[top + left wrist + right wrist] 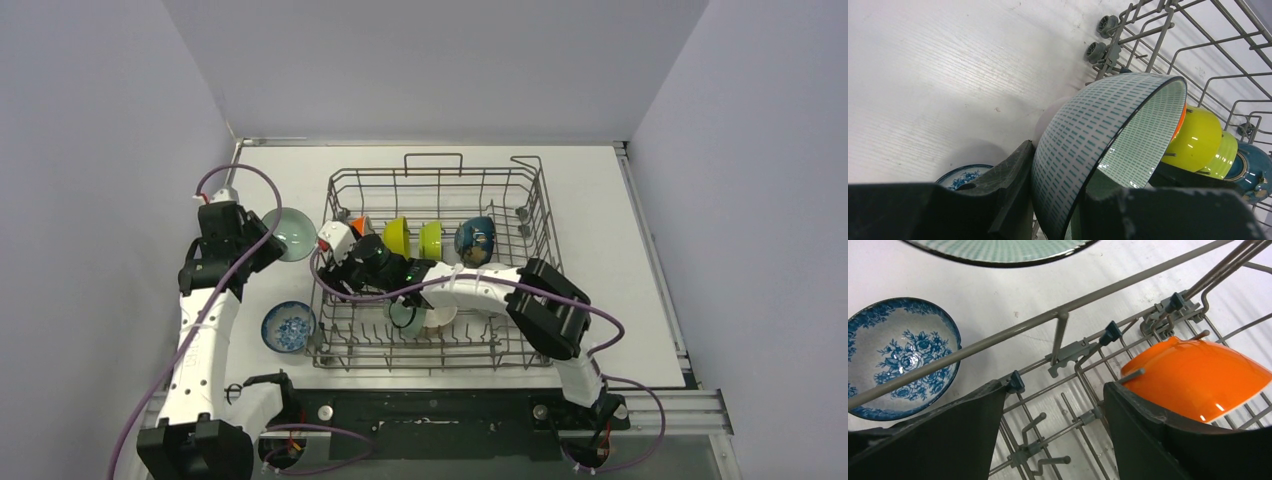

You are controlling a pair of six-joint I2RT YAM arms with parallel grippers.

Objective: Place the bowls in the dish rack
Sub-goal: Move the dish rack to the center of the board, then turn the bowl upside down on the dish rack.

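My left gripper (1068,175) is shut on the rim of a pale green bowl (1098,135) with a dash pattern. It holds the bowl tilted just left of the dish rack (440,270), above the table. My right gripper (1053,395) is open and empty over the rack's left side. Its right finger is beside the orange bowl (1198,375), which leans on the tines. Yellow (397,235), lime (431,240) and dark blue (475,240) bowls stand in a row beside the orange one. A blue-patterned bowl (288,326) sits on the table left of the rack.
Two more pale bowls (420,318) lie in the rack's near half under the right arm. The rack's wire wall (998,340) runs between the right gripper and the blue-patterned bowl (898,355). White walls close in the table at back and sides.
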